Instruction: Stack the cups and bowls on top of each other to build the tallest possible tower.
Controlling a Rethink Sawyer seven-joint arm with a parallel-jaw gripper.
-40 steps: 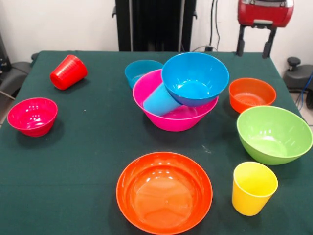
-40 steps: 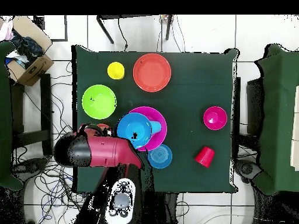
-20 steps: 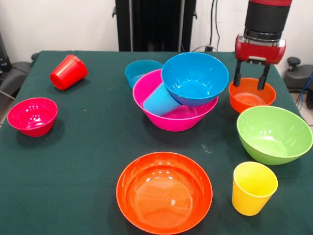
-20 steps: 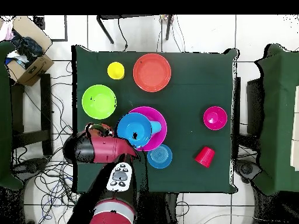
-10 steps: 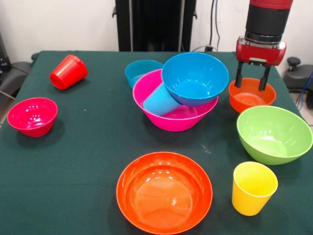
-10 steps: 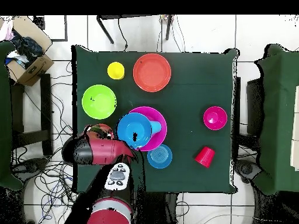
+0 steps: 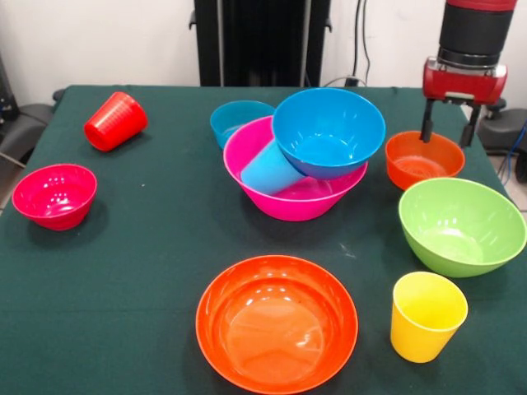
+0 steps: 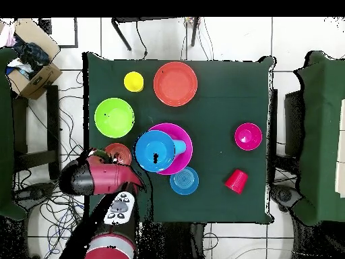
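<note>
The tower is a large pink bowl [image 7: 288,202] [image 8: 182,162] holding a light blue cup [image 7: 270,169] [image 8: 178,146] on its side and a tilted large blue bowl [image 7: 328,132] [image 8: 154,150]. My gripper [image 7: 450,132] hangs open and empty over the far right rim of the small orange bowl [image 7: 423,159] [image 8: 120,152]. Around them lie a small blue bowl [image 7: 236,118] [image 8: 184,181], a tipped red cup [image 7: 115,121] [image 8: 236,180], a small red bowl [image 7: 54,194] [image 8: 248,136], a large orange bowl [image 7: 277,322] [image 8: 175,83], a green bowl [image 7: 461,226] [image 8: 114,117] and an upright yellow cup [image 7: 426,317] [image 8: 133,81].
The arm's red body [image 8: 94,177] covers the table edge beside the small orange bowl in the overhead view. A cardboard box [image 8: 32,64] and cables lie on the floor off the table. The green cloth [image 7: 156,247] is bare between the small red bowl and the tower.
My gripper came down from the top edge to the small orange bowl, then shifted right in the front view, from over its middle to its far right rim. The bowls and cups stayed put.
</note>
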